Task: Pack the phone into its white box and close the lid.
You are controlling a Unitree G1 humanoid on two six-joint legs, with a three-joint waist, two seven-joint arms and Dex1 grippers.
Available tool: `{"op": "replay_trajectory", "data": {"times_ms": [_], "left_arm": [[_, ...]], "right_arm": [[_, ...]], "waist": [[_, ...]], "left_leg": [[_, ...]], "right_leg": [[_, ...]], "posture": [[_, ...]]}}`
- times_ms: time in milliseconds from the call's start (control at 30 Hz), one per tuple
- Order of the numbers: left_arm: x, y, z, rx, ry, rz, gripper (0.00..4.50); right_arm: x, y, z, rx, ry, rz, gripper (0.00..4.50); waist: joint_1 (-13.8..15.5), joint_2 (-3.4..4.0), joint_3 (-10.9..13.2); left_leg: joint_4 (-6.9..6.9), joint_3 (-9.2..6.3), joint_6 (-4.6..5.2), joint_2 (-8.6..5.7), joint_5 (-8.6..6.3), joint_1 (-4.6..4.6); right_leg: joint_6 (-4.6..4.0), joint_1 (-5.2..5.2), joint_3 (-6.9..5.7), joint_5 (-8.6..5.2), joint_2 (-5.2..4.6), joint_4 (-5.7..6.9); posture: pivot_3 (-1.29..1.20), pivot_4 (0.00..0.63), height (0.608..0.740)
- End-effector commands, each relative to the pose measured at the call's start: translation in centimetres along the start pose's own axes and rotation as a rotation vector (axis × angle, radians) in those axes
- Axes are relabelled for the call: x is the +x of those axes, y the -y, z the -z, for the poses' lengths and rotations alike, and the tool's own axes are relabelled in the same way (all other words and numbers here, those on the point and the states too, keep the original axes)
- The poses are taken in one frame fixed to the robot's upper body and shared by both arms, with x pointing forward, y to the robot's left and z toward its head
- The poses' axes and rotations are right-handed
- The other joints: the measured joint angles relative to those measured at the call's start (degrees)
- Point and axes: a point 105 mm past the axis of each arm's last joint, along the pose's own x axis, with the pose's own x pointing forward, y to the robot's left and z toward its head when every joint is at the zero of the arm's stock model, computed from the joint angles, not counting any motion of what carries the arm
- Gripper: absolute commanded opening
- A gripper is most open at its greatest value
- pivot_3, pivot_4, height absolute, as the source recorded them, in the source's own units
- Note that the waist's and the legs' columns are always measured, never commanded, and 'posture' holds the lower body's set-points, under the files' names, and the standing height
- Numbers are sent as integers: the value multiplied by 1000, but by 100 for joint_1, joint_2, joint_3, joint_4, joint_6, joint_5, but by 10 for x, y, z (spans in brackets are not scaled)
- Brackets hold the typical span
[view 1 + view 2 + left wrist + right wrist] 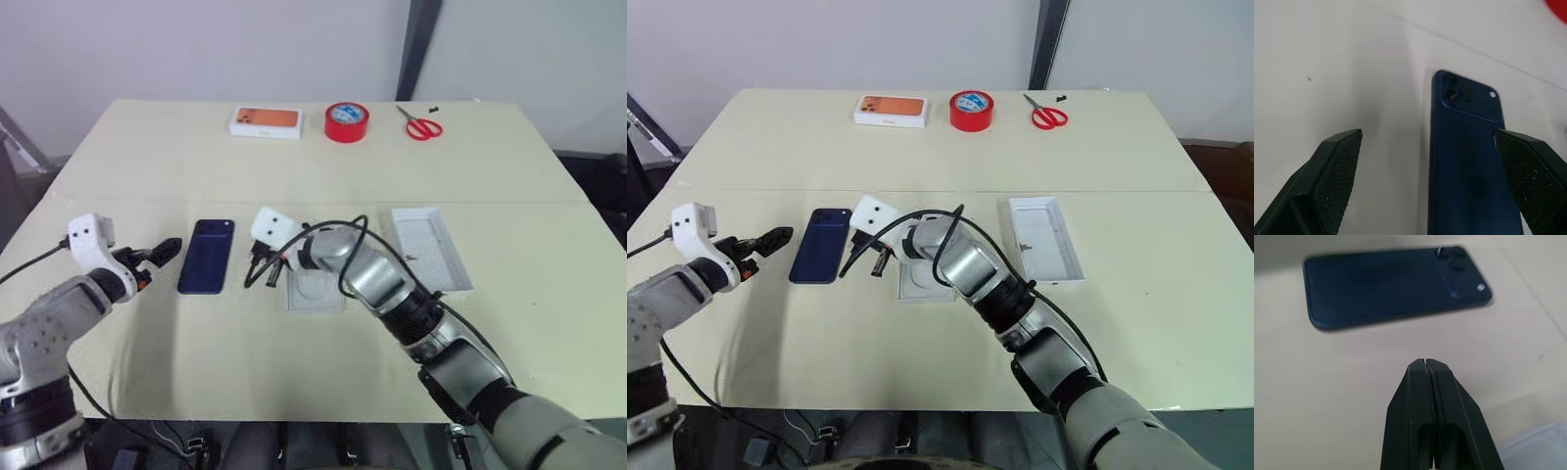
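The dark navy phone (207, 256) lies flat on the cream table, camera cluster at its far end. My left gripper (165, 252) is open just left of it; in the left wrist view the phone (1469, 161) lies ahead between the spread fingers (1337, 161). My right gripper (252, 280) is shut and empty, with its tips a little right of the phone (1391, 286). The lid (431, 247), a shallow white tray with a small dark mark inside, lies open side up to the right. A white piece with a rounded recess (315, 294) lies partly under my right forearm; I cannot tell whether it is the white box.
Along the far edge of the table stand a white carton printed with an orange phone (265, 120), a red tape roll (347, 121) and red scissors (422, 125). A black cable (343, 235) loops over my right wrist.
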Motion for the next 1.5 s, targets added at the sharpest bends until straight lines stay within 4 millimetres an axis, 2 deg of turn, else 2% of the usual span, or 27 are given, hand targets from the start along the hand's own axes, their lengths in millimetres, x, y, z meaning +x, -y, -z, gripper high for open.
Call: {"op": "replay_trajectory", "data": {"times_ms": [33,200,433,600,733,833,1033,1200,1300,1500], "left_arm": [[8,4,8,-24,-88,14,4500],[19,17,34,-41,-264,82,4500],[15,65,56,-47,-363,303,4500],[13,78,67,-77,-377,340,4500],[12,89,67,-139,-353,389,4500],[13,89,63,-200,-327,384,4500],[16,75,50,-304,-262,336,4500],[12,69,56,-226,-292,291,4500],[9,65,53,-168,-282,271,4500],[5,61,47,-98,-253,269,4500]], "right_arm": [[5,0,-15,-108,22,28,37],[12,-3,-9,-150,-26,21,37],[9,-7,-10,-162,-17,0,37],[4,-5,-11,-176,-16,0,37],[1,-5,-9,-187,-19,0,37],[0,-7,-7,-197,-22,-9,37],[-1,-8,-7,-214,-23,-6,37],[-8,6,-13,-267,-43,45,37],[-16,15,-13,-355,-100,68,37],[-20,15,-6,-462,-163,50,37]], "waist": [[-33,-1,0],[-81,-1,-2],[-39,-2,-4],[30,-1,-5],[67,-3,-6],[71,-4,-7],[40,-6,-8],[22,-6,-8],[-6,-6,-8],[-120,-6,-8]], "left_leg": [[0,0,-17,0,10,0],[-2,-3,-40,0,23,2],[-2,-5,-42,-4,24,3],[-2,-6,-42,-5,24,3],[-2,-6,-42,-6,24,3],[-2,-6,-42,-7,24,3],[-2,-7,-44,-7,25,3],[-3,-8,-48,-6,27,3],[-4,-7,-52,-6,29,3],[-13,-9,-57,-4,32,6]], "right_leg": [[0,-2,0,0,0,4],[0,-2,-1,0,0,16],[0,0,-1,0,-6,15],[0,1,0,0,-6,12],[0,5,-1,0,-7,6],[0,7,-1,0,-8,3],[0,6,-2,0,-5,5],[0,4,-1,0,-4,6],[0,0,0,0,-3,9],[-1,-2,1,0,-1,10]], "posture": [[0,150,729],[0,150,729],[0,150,729],[0,150,729],[0,150,729],[0,150,729],[0,150,729],[0,150,729],[0,150,729],[0,150,729]]}}
